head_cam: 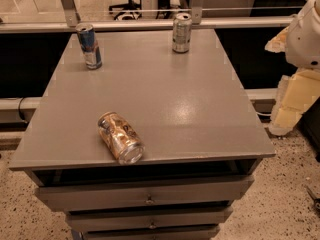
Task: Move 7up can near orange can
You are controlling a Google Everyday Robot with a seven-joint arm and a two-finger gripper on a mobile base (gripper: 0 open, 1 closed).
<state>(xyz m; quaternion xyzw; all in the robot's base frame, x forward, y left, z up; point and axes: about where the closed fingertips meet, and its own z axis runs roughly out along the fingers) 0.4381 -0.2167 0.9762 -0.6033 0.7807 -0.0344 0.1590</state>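
While the gripper [294,100] hangs beyond the table's [165,114] edge at three o'clock, it is open. The 7up can [181,32] stands upright at the tabletop's twelve o'clock. The orange can [120,137] lies on its side at seven, well apart from it, and a blue-and-silver can [89,46] stands at eleven.

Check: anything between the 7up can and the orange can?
Nothing in the camera view: only bare tabletop runs from the 7up can to the orange can. The gripper is off to the right.
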